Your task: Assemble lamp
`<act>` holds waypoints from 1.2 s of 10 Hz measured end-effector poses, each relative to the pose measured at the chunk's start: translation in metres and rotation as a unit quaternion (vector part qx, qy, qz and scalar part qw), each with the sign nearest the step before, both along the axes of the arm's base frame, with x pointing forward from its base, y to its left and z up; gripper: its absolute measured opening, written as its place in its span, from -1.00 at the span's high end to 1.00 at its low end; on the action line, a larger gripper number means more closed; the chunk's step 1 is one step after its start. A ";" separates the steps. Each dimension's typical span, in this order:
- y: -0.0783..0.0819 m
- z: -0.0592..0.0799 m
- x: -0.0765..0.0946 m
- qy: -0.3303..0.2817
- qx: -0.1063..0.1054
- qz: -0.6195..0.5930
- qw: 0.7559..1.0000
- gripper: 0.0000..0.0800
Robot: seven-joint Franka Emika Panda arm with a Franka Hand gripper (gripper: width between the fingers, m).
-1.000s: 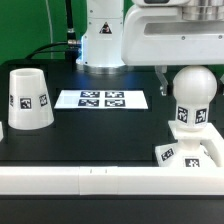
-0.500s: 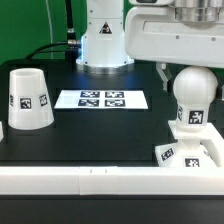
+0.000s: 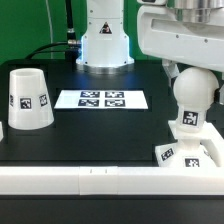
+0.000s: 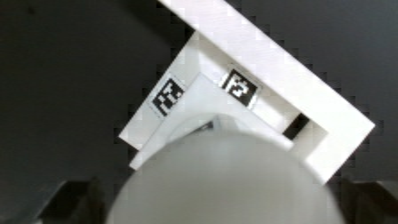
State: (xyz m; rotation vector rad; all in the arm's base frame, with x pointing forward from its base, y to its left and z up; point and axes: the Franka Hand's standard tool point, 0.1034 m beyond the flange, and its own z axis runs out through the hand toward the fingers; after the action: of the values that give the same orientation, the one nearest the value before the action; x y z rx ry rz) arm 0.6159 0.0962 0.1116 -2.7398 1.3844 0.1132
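The rounded white bulb (image 3: 191,100) stands on the flat square base (image 3: 207,150) at the exterior view's right, with its tag facing the camera. My gripper (image 3: 190,78) comes down over the top of the bulb and is shut on it; one dark finger (image 3: 167,70) shows beside it. In the wrist view the bulb (image 4: 222,170) fills the space between my fingers (image 4: 63,200), the gripper (image 4: 217,205) around it, with the tagged base (image 4: 294,85) beyond. The cone shade (image 3: 28,98) stands alone at the exterior view's left.
The marker board (image 3: 100,99) lies flat in the middle of the black table. The arm's white pedestal (image 3: 103,45) stands behind it. A white rail (image 3: 90,180) runs along the front edge, just in front of the base.
My gripper has turned in place. The bulb has turned in my grip, its tag moving left.
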 end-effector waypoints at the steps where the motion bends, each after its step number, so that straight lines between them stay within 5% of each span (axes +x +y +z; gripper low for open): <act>1: 0.000 0.000 0.000 -0.002 0.001 0.022 1.000 -0.72; 8: 0.003 -0.001 -0.003 -0.020 -0.001 0.305 0.952 -0.75; 10: 0.003 -0.001 -0.003 -0.026 0.002 0.384 0.923 -0.75; 12: 0.000 0.001 0.002 -0.045 -0.020 0.517 0.854 -0.75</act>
State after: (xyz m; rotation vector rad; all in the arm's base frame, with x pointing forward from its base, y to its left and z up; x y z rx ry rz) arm 0.6177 0.0960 0.1123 -3.1064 -0.2401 -0.0001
